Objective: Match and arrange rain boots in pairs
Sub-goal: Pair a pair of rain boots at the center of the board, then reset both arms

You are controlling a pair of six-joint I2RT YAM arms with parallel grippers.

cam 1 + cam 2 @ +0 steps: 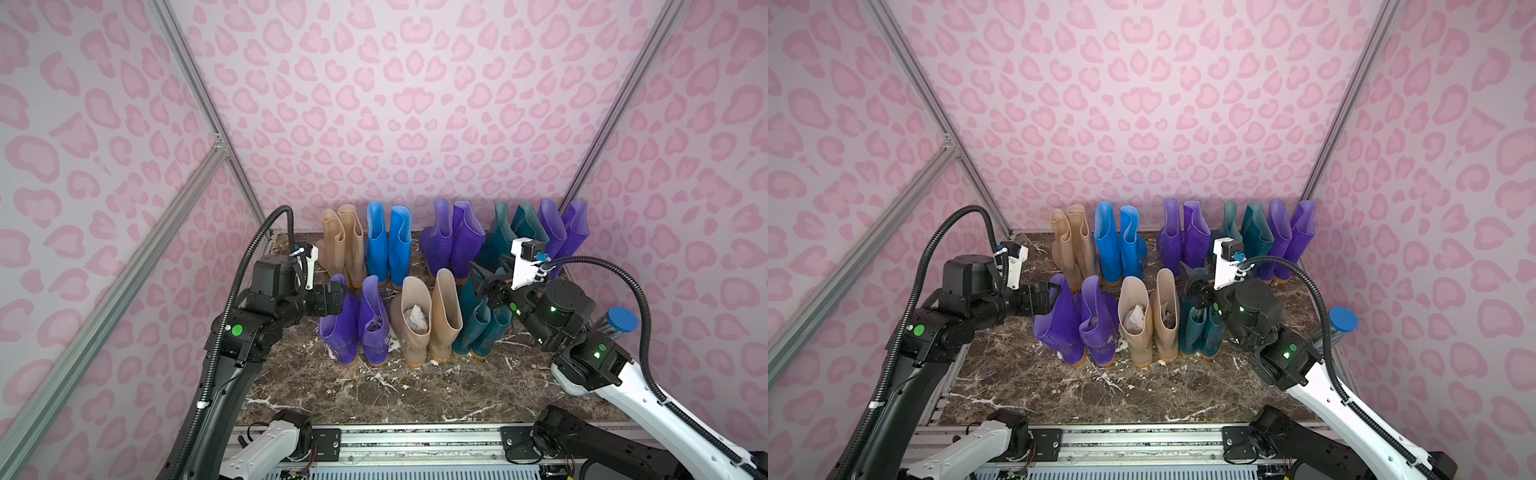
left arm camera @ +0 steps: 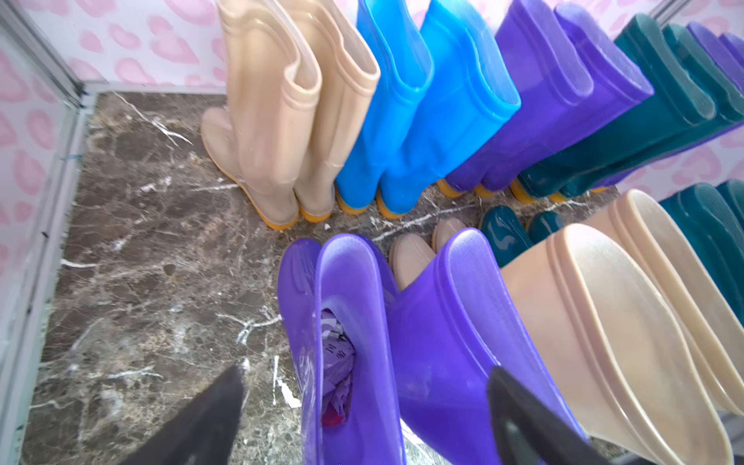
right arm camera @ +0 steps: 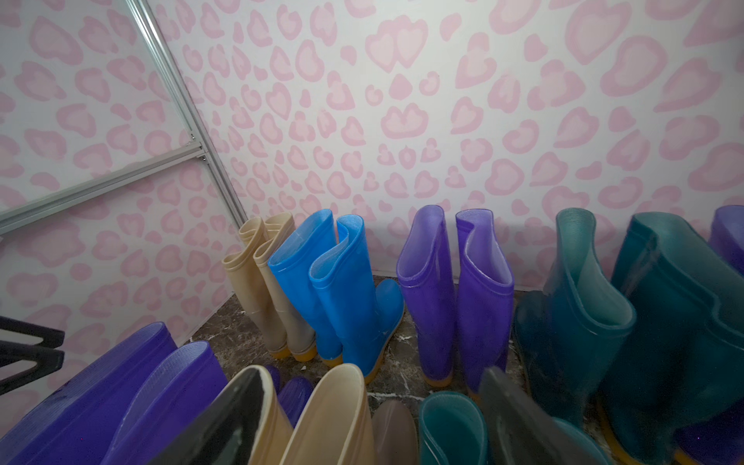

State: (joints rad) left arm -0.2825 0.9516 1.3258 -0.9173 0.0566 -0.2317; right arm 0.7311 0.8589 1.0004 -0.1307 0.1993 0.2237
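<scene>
counting sixteen glossy rain boots (image 1: 1133, 328), orange-tan soles, upright in colour pairs on marble tabletop (image 1: 374, 390): six purple boots (image 1: 465, 241), four teal boots (image 1: 471, 328), four beige boots (image 1: 353, 245), two blue boots (image 1: 399, 245). ten along the back wall (image 1: 415, 124), six in front. left gripper (image 2: 364, 374) gaping wide astride a front purple boot (image 2: 354, 277), clamping nothing; right gripper (image 3: 374, 374) likewise spread, empty.

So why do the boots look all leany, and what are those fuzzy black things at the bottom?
Left wrist view: the wide lens fans the boots outward, and the fuzzy shapes are the left end effector fingers, too close to focus. Right wrist view: same blur on the right end effector. In both top views everything looks sharp.
</scene>
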